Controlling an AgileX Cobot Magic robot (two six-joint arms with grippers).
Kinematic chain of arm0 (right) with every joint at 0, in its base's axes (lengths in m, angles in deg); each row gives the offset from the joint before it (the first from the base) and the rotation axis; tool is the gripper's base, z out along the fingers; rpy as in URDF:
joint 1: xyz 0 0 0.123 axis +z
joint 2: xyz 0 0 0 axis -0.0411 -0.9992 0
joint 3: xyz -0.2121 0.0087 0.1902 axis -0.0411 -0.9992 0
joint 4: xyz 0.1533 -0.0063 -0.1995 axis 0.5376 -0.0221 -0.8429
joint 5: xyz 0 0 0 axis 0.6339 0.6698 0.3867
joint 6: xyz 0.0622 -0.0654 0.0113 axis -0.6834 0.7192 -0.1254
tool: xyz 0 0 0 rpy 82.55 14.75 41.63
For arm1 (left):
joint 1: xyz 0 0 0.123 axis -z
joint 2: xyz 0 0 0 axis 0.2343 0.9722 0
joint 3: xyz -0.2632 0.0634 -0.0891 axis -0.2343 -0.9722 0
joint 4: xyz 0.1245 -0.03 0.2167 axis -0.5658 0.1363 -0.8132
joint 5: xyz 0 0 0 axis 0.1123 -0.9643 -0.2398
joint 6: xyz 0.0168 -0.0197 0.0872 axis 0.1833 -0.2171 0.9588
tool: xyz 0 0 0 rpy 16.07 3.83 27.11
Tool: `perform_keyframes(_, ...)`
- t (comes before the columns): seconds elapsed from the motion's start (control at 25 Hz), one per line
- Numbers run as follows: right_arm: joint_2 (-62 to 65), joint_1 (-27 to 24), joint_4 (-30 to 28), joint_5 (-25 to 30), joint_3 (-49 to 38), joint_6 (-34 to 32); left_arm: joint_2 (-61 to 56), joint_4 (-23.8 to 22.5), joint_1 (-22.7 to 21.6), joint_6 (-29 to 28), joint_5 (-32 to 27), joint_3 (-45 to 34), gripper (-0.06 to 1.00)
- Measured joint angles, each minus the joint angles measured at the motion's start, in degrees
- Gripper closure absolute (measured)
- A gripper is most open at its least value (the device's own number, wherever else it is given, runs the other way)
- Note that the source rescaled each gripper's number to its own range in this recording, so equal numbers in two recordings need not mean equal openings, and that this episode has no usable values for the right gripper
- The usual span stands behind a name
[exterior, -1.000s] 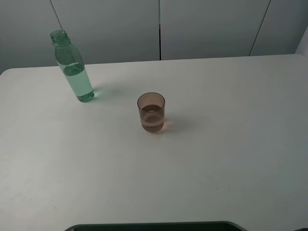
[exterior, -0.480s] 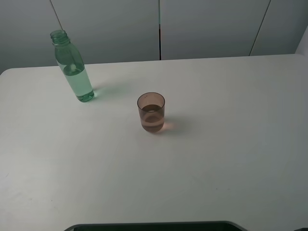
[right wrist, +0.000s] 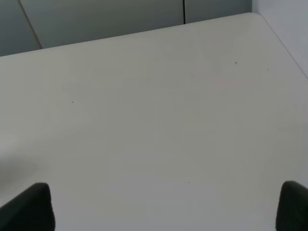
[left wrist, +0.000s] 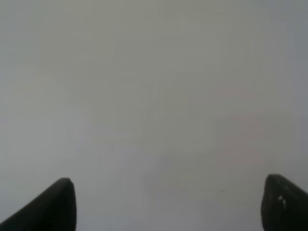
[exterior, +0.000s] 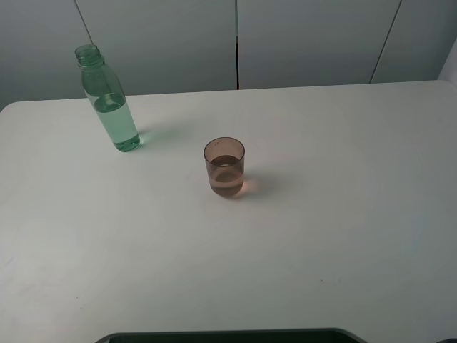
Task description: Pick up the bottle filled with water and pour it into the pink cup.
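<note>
The green-tinted bottle stands upright with no cap at the far left of the white table, water reaching a bit above its middle. The pink cup stands near the table's middle, to the right of the bottle and nearer the front, with some liquid in its lower half. Neither arm shows in the exterior high view. In the left wrist view my left gripper is open, its two dark fingertips wide apart over bare table. In the right wrist view my right gripper is open too, above bare table.
Grey wall panels rise behind the table's far edge. A dark strip lies along the front edge of the exterior high view. The right wrist view shows the table's far corner.
</note>
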Motion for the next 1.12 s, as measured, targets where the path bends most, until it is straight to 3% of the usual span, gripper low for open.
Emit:
perform_keyframes(0.32, 0.00, 0.00, 0.00, 0.00, 0.00, 0.00, -12.81, 1.76, 0.00, 2.74, 0.00, -7.86, 0.00)
perform_keyframes(0.72, 0.00, 0.00, 0.00, 0.00, 0.00, 0.00, -33.54, -1.24, 0.00, 2.97, 0.25, -9.25, 0.00)
perform_keyframes(0.96, 0.00, 0.00, 0.00, 0.00, 0.00, 0.00, -35.27, -1.80, 0.00, 2.55, 1.73, -9.71, 0.00)
perform_keyframes(1.12, 0.00, 0.00, 0.00, 0.00, 0.00, 0.16, -35.32, -1.80, 0.00, -0.99, 2.83, -9.71, 0.00)
